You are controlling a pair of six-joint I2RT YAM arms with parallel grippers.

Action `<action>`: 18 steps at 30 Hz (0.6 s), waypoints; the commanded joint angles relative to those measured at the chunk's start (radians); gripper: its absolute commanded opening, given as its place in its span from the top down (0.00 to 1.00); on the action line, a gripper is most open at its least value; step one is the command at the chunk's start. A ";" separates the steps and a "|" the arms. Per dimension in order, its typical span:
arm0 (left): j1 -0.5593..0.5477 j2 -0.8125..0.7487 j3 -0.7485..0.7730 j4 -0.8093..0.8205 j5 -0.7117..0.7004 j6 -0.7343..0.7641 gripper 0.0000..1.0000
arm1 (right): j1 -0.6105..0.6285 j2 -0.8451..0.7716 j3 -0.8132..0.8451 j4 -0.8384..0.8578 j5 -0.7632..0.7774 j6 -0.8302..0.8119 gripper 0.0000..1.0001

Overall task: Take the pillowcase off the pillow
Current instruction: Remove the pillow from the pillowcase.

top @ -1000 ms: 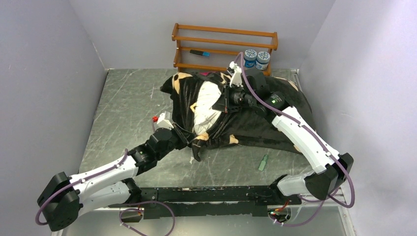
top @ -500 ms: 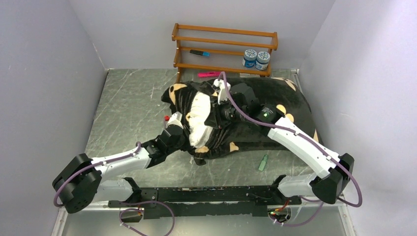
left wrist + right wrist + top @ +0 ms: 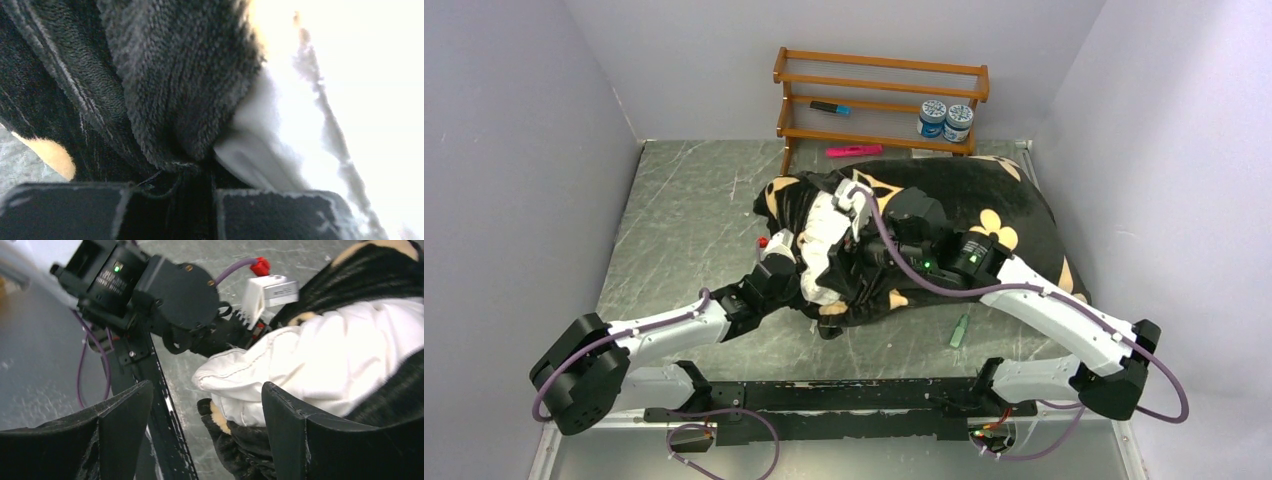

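Note:
The black plush pillowcase [image 3: 984, 205] with cream flowers lies across the table's right half, bunched up at its left end. There the white pillow [image 3: 826, 232] bulges out of the opening. My left gripper [image 3: 794, 270] is shut on the pillowcase's near-left hem. In the left wrist view the black fabric [image 3: 165, 90] is pinched at the gripper [image 3: 200, 205], with the pillow [image 3: 310, 100] beside it. My right gripper [image 3: 832, 262] hovers open over the exposed pillow corner. In its wrist view its fingers [image 3: 295, 430] straddle the pillow [image 3: 320, 360] and the pillowcase [image 3: 250, 450], gripping nothing.
A wooden rack [image 3: 879, 95] at the back wall holds a dark marker [image 3: 830, 107] and two pale-lidded jars [image 3: 945, 118]. A pink marker [image 3: 854, 151] lies in front of it. A small green object [image 3: 960, 330] rests near the front. Walls close in on both sides.
My right gripper has opened and swung from the far side down and left to the exposed pillow corner. The left gripper keeps its hold on the hem.

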State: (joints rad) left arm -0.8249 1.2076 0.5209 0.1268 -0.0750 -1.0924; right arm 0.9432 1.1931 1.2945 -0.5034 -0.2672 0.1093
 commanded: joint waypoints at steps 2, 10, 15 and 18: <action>-0.009 -0.069 0.022 0.107 0.067 -0.023 0.86 | 0.081 0.014 -0.007 0.035 0.015 -0.229 0.14; -0.009 -0.090 0.022 0.093 0.067 -0.036 0.86 | 0.124 0.035 -0.073 0.064 0.086 -0.443 0.00; -0.009 -0.093 0.022 0.094 0.083 -0.041 0.86 | 0.127 0.017 -0.136 0.131 0.108 -0.531 0.00; -0.009 -0.090 0.024 0.094 0.087 -0.038 0.86 | 0.128 0.042 -0.143 0.108 0.140 -0.567 0.00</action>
State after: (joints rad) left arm -0.8249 1.1542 0.5209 0.1059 -0.0647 -1.1019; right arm 1.0649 1.2369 1.1557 -0.4469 -0.1787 -0.3576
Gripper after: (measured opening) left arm 0.143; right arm 0.994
